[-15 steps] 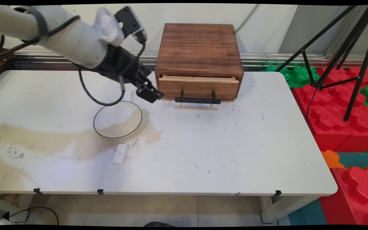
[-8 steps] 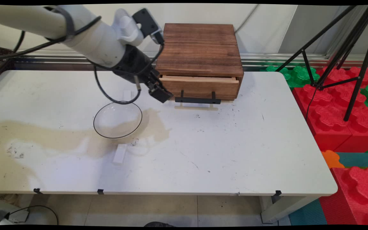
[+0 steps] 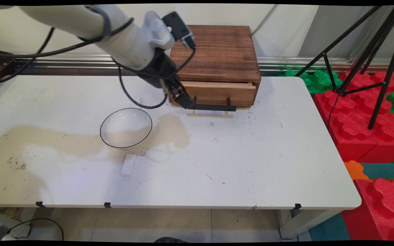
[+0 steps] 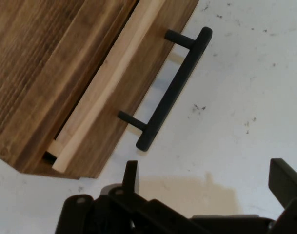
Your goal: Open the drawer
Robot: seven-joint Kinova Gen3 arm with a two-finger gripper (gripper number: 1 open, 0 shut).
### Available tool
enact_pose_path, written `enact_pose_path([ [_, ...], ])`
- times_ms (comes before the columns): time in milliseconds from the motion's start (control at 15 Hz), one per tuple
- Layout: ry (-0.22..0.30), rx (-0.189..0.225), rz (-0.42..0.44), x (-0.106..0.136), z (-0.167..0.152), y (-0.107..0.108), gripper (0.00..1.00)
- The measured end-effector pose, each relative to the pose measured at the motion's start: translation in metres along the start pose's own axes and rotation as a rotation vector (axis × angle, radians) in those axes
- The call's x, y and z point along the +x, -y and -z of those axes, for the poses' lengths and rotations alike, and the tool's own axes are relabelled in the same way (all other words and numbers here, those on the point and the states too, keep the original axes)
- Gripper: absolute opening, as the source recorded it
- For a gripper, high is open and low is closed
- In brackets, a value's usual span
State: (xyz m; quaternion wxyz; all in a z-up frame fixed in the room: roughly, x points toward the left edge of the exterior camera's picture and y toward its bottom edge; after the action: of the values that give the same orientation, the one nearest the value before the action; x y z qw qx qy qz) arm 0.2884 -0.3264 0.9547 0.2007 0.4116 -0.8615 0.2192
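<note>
Dark-stained, rough-grained wooden box (image 3: 214, 54) at upper centre of the main view, matt, with strong horizontal grain lines. Paler, smoother bare wood along the top edge of its drawer front (image 4: 104, 92), seen in the hand view. Matt black bar handle (image 4: 173, 87), smooth, metal or plastic, cannot tell which. Smooth white table top (image 3: 251, 153), faintly sheened, scuffed and shadowed tan by the arm at left. Glossy white bowl with dark rim (image 3: 126, 127), ceramic-like. Matt black plastic-looking gripper (image 3: 185, 101). Small matt white block (image 3: 128, 164) below the bowl.

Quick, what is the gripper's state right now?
Gripper: open, holding nothing, next to the drawer handle.
</note>
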Motion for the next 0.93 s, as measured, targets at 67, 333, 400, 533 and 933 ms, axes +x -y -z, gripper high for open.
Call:
enact_pose_path([
  [67,0.009,-0.001,-0.003,0.005,-0.006,0.000,1.00],
  [333,0.037,-0.015,-0.028,0.020,-0.034,-0.002,1.00],
  [400,0.043,-0.018,-0.036,0.023,-0.042,-0.001,1.00],
  [533,0.051,-0.020,-0.049,0.028,-0.054,0.000,1.00],
  [933,0.079,-0.032,-0.105,0.043,-0.093,0.003,1.00],
])
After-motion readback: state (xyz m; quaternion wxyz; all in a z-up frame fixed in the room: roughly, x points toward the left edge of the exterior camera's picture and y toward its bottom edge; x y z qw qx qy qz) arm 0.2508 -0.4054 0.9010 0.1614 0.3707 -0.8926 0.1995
